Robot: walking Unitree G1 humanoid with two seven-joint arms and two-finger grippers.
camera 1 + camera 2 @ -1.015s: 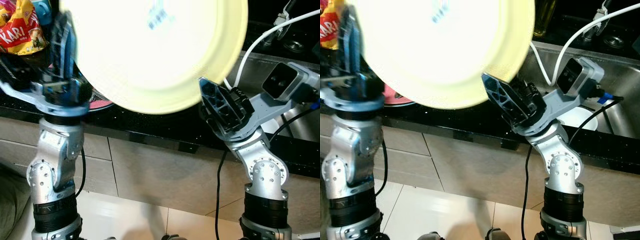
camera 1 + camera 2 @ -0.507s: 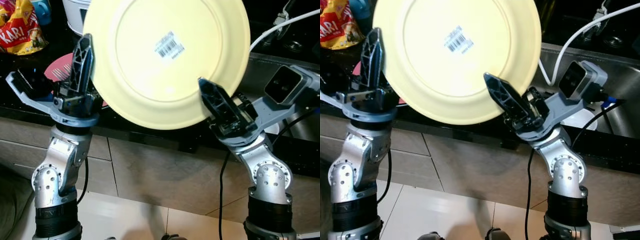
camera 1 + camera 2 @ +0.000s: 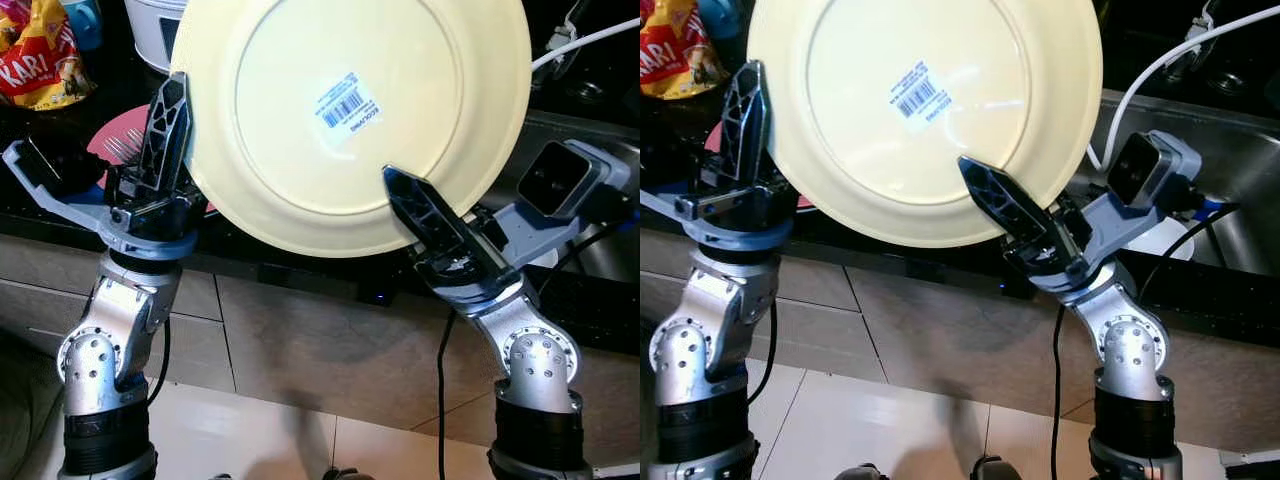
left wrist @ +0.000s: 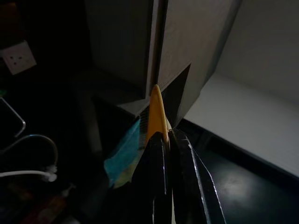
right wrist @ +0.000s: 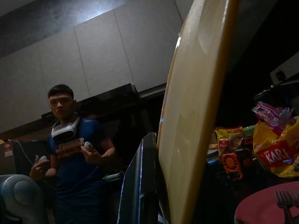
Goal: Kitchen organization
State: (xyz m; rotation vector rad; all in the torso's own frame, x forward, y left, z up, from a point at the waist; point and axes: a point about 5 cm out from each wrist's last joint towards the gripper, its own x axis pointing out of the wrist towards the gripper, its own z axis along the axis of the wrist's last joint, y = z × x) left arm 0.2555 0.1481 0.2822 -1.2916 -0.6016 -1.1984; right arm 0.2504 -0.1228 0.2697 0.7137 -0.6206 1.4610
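A large pale yellow plate (image 3: pixel 350 110) is held upright over the counter edge, its underside with a barcode sticker (image 3: pixel 348 103) facing me. My left gripper (image 3: pixel 168 135) is shut on its left rim; in the left wrist view the plate's edge (image 4: pixel 155 109) sits between the two black fingers (image 4: pixel 156 177). My right gripper (image 3: pixel 425 215) is shut on the lower right rim, one finger lying across the underside. In the right wrist view the plate (image 5: pixel 196 116) stands edge-on beside a finger (image 5: pixel 140 186).
A black counter (image 3: pixel 300 262) runs across, with a red plate and fork (image 3: pixel 122 146), a snack bag (image 3: pixel 40 55) and a white pot (image 3: pixel 158 25) behind. A steel sink (image 3: pixel 590 135) and white cable (image 3: pixel 585 40) lie right. A person (image 5: pixel 72 154) stands behind me.
The plate has swung from a blurred, close position to upright and shifted a little right. My right gripper's finger has slid further across its underside.
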